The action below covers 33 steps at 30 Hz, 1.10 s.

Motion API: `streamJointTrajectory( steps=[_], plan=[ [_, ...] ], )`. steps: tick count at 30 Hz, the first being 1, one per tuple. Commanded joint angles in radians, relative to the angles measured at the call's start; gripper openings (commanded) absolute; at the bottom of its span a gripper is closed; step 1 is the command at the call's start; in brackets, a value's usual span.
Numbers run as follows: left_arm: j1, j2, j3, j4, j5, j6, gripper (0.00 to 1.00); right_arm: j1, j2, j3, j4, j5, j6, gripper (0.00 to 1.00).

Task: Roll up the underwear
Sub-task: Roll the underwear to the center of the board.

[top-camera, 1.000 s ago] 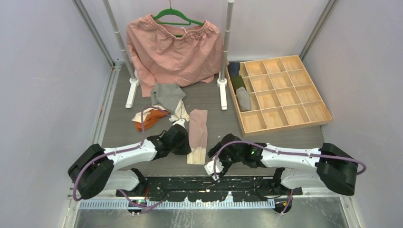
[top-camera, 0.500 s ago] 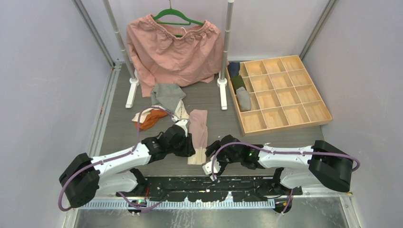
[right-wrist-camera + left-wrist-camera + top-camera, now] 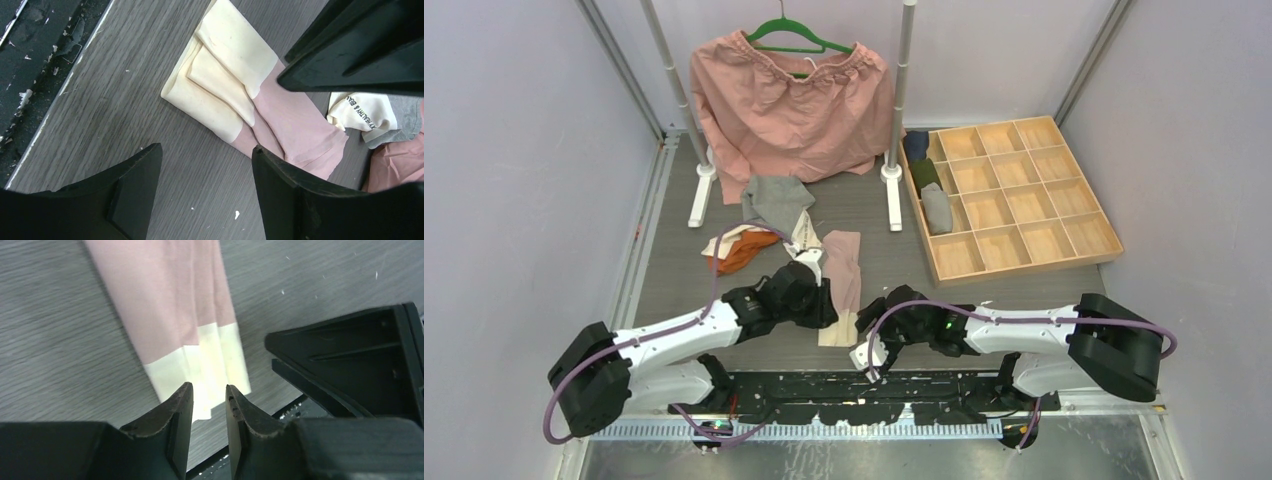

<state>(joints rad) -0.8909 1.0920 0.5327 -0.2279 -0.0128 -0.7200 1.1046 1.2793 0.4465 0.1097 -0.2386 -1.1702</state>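
1. Jaws first: the left gripper [image 3: 206,392] has its jaws parted by a narrow slit with nothing between them. The right gripper [image 3: 206,150] stands wide and just as empty, so neither has hold of any cloth.
2. The dusty pink, soft cloth underwear [image 3: 842,262], folded lengthwise into a long narrow strip, lies flat on the grey wood-grain tabletop [image 3: 674,270] between the two grippers; its cream waistband [image 3: 220,85] points toward the near edge. The left fingertips [image 3: 182,402] hang just over that band, though whether they touch it I cannot tell; the right gripper is near it but apart.
3. More underwear is heaped behind the left arm: a crumpled grey piece [image 3: 776,200], an orange piece [image 3: 742,250] and a white piece with a printed band [image 3: 802,235], all touching one another.
4. Handling, as I judge it: light, thin and limp; it will not keep a shape by itself. The stacked folds fan out at the waistband, so they will likely slide apart under a careless tug.
5. Where to grip: the cream waistband looks the thickest and firmest part. Pinch all its layers at the near corners, one gripper to each, then turn it over toward the pink end. Catching only the top layer would probably open the fold, and on this smooth-looking top the strip may drag rather than roll.
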Motion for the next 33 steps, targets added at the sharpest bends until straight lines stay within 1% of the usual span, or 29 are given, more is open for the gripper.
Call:
streamJointTrajectory(
  steps=[1, 4, 7, 16, 27, 33],
  plan=[
    [-0.070, 0.069, 0.053, 0.057, 0.029, 0.037, 0.32, 0.007, -0.005, 0.007, 0.039, -0.021, -0.001, 0.72],
    [-0.117, 0.138, 0.082, 0.033, -0.031, 0.023, 0.31, 0.010, -0.022, -0.003, 0.042, -0.018, 0.009, 0.72],
    [-0.140, 0.176, 0.098, 0.000, -0.075, 0.006, 0.29, 0.009, -0.041, -0.015, 0.042, -0.012, 0.017, 0.71],
    [-0.196, 0.163, 0.140, -0.104, -0.184, 0.005, 0.29, 0.010, -0.053, -0.028, 0.042, -0.012, 0.027, 0.71],
    [-0.219, 0.210, 0.139, -0.122, -0.201, -0.013, 0.29, 0.011, -0.062, -0.033, 0.038, -0.011, 0.028, 0.71],
    [-0.227, 0.255, 0.155, -0.106, -0.194, -0.012, 0.26, 0.012, -0.074, -0.038, 0.025, -0.007, 0.029, 0.71]
  ],
)
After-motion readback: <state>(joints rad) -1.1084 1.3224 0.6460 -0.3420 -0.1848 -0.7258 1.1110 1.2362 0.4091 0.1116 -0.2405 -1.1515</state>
